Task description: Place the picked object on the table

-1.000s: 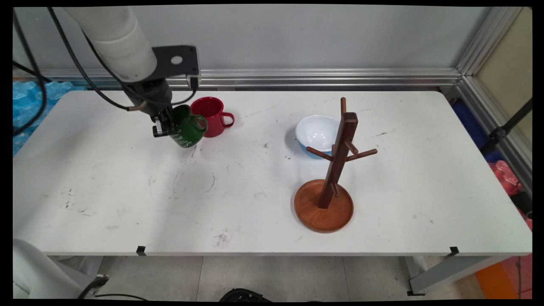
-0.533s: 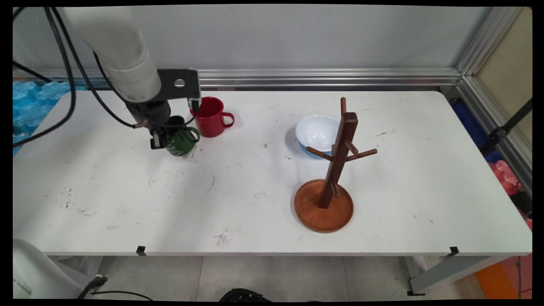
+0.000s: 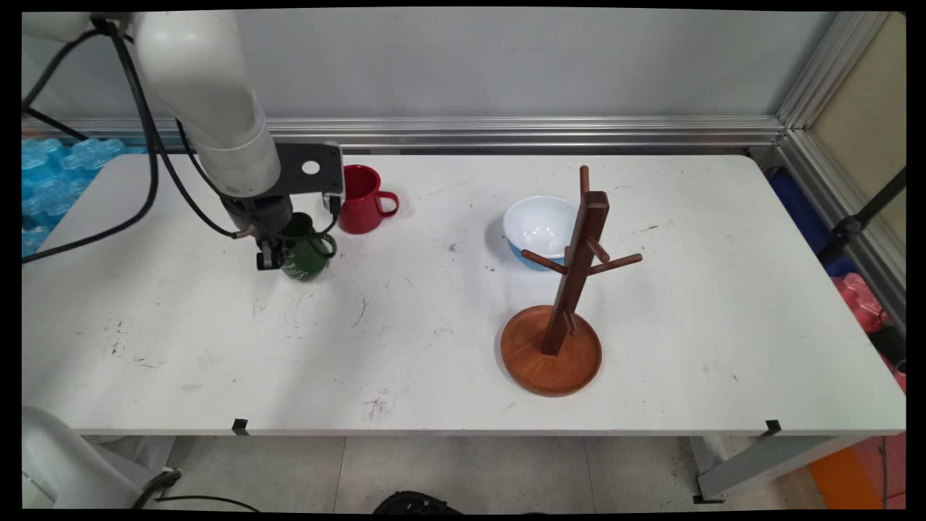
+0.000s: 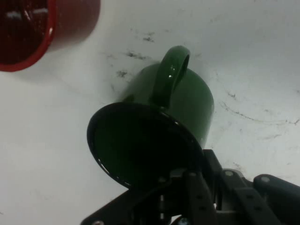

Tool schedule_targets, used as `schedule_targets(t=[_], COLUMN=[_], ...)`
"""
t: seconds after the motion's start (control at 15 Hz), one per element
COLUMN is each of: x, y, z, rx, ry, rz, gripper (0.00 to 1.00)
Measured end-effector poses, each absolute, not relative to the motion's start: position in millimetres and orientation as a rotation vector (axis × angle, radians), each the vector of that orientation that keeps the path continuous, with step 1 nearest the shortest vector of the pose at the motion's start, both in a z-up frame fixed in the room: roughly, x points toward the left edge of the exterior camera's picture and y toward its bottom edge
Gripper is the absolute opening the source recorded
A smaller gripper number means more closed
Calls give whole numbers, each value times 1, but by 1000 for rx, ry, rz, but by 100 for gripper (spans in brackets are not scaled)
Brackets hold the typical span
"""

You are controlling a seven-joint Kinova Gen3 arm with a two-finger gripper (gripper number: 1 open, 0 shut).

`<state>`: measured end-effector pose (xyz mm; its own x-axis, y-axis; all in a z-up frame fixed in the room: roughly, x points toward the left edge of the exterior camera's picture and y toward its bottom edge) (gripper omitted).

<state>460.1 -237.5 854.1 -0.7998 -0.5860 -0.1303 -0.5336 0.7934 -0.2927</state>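
Note:
My gripper (image 3: 278, 255) is shut on the rim of a green mug (image 3: 307, 255) at the table's left rear. The mug stands low over the white table (image 3: 434, 325), tilted, its handle pointing right; I cannot tell whether its base touches the surface. In the hand view the green mug (image 4: 159, 131) fills the middle, its dark opening facing the camera and its handle on the far side, with my gripper (image 4: 187, 185) clamped on the rim's near edge. A red mug (image 3: 360, 199) stands just behind and to the right; the red mug (image 4: 37, 28) shows at the hand view's upper left.
A blue bowl with a white inside (image 3: 539, 230) sits right of the table's middle. In front of it stands a wooden mug tree (image 3: 571, 289) on a round base, with several pegs. Black cables hang from the arm at the left.
The gripper has carried the green mug down and toward the table's near side, away from the red mug. The mug is still tilted.

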Motion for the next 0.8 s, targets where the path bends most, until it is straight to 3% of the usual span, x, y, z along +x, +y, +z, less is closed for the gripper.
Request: schedule_targets(t=[0.27,0.33,0.8], x=[459,459,459], y=[-237,-237,-234], z=[844,842,830], rx=[-861,-857,-841], ry=[2769,2771,2787], rz=[-347,-343,-324], gripper=[0,100,100])
